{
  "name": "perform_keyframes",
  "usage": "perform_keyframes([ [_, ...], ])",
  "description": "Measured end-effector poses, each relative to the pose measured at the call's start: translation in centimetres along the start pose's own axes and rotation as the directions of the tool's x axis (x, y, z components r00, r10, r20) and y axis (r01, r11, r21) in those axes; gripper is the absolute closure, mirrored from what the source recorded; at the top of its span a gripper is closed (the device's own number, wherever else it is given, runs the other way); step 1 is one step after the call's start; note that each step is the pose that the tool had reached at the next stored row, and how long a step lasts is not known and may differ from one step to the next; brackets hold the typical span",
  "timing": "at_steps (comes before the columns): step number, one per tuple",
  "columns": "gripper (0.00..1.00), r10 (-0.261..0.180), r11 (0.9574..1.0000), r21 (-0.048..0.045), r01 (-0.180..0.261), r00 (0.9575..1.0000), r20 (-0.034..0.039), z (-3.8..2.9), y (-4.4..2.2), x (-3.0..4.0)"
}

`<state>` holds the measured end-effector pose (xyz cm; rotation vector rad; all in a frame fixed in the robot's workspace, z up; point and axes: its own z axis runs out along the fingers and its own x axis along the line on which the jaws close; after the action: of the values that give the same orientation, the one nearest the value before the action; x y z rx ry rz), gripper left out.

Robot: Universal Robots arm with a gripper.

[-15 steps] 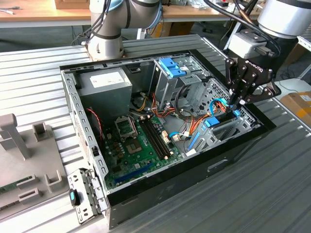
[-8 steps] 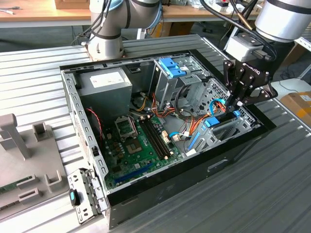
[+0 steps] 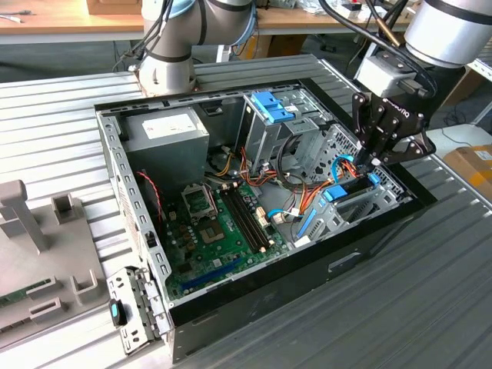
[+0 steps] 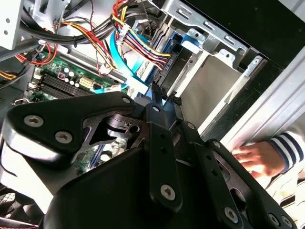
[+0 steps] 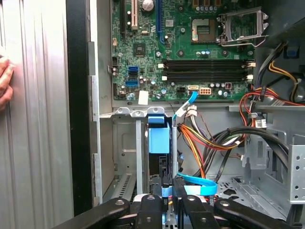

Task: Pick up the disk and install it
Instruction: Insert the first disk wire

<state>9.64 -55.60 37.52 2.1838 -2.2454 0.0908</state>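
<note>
An open computer case (image 3: 254, 288) lies on a ribbed metal table (image 3: 61, 108), a wooden worktop (image 3: 46, 19) behind it and a person's hand (image 4: 252, 157) on the table just beside the case. The disk (image 3: 355, 187) stands on edge in the metal cage (image 3: 350, 219) at the case's end on the exterior view's right, with the tool (image 3: 371, 163) right above it, fingers narrow and not yet gripping it. Only its blue frame and dark edge show; the cage hides the rest.
</note>
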Motion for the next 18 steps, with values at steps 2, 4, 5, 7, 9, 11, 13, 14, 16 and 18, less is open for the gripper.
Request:
perform_keyframes([
  [2, 0.76, 0.0, 1.0, -0.0003, 0.0, 1.0, 0.0002, 0.01, 0.0, 0.0],
  [4, 0.76, 0.0, 1.0, -0.0004, 0.0, 1.0, 0.0002, 0.01, 0.0, 0.01],
  [5, 0.76, 0.0, 1.0, -0.0005, 0.0, 1.0, 0.0002, 0.01, -0.01, 0.01],
  [7, 0.76, 0.0, 1.0, -0.0006, 0.0, 1.0, 0.0002, 0.01, -0.01, 0.01],
  [9, 0.76, 0.0, 1.0, -0.0007, 0.0, 1.0, 0.0002, 0.01, -0.01, 0.01],
  [11, 0.76, 0.0, 1.0, -0.0009, 0.0, 1.0, 0.0002, 0.01, -0.01, 0.01],
  [13, 0.84, 0.0, 1.0, -0.0011, 0.0, 1.0, 0.0002, 0.01, -0.02, 0.01],
  [14, 0.84, 0.0, 1.0, -0.0012, 0.0, 1.0, 0.0002, 0.01, -0.02, 0.01],
  [16, 0.84, 0.0, 1.0, -0.0013, 0.0, 1.0, 0.0003, 0.01, -0.02, 0.01],
  [18, 0.84, 0.0, 1.0, -0.0016, 0.0, 1.0, 0.0002, 0.01, -0.02, 0.01],
])
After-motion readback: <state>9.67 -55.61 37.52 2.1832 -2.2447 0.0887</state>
